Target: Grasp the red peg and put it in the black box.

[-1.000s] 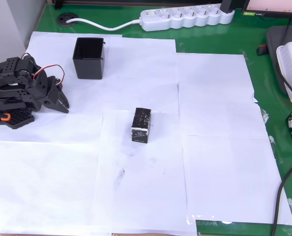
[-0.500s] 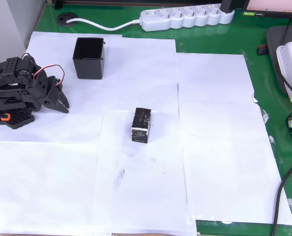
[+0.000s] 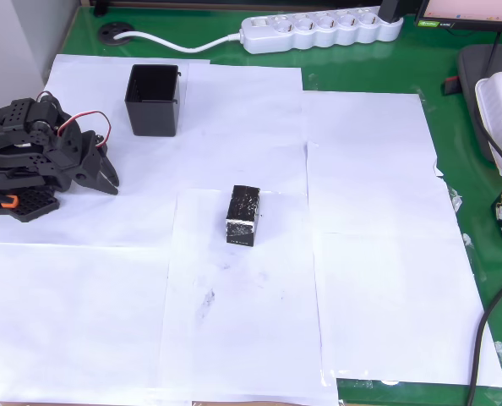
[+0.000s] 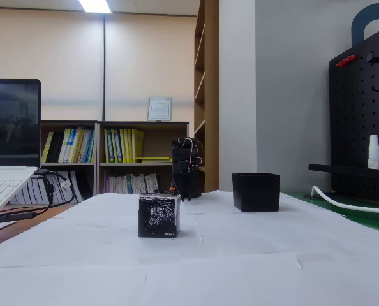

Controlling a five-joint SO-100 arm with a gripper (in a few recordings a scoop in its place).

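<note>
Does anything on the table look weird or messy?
A little. The black block in the middle has scuffed, white-speckled faces and sits slightly askew. The white paper sheets overlap unevenly, with grey smudges. The black box stands upright, and the gripper rests apart from both.

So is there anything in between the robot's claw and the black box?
Nothing visible does. In the overhead view the gripper sits at the left, and the black box is up and to its right, with just white paper between them. The speckled block lies farther right, off that path.
</note>
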